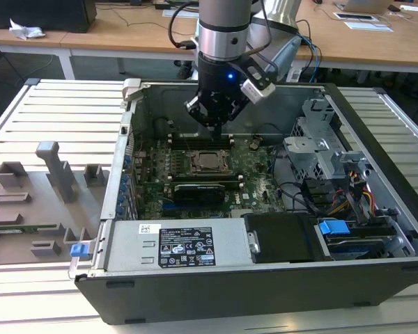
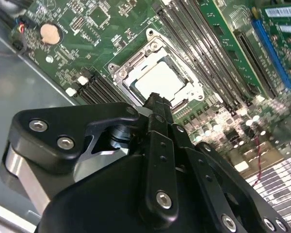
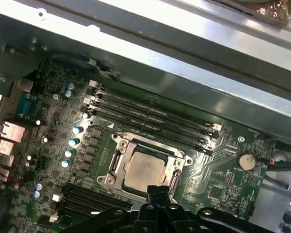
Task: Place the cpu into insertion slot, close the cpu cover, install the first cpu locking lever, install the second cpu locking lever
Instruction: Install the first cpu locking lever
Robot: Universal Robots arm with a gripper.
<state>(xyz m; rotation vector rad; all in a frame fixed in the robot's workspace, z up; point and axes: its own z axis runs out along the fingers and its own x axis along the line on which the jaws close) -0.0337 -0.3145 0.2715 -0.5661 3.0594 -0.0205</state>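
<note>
above the seated cpu (image 1: 209, 161) (jaws together) hovers the gripper (image 1: 215, 127)

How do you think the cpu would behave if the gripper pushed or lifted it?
The cpu looks flat and metal-topped, so probably stiff and light for its size. Its smooth top may be slippery to pinch. It lies flat within the slot and its metal frame, so a sideways push likely would not shift or tip it.
</note>
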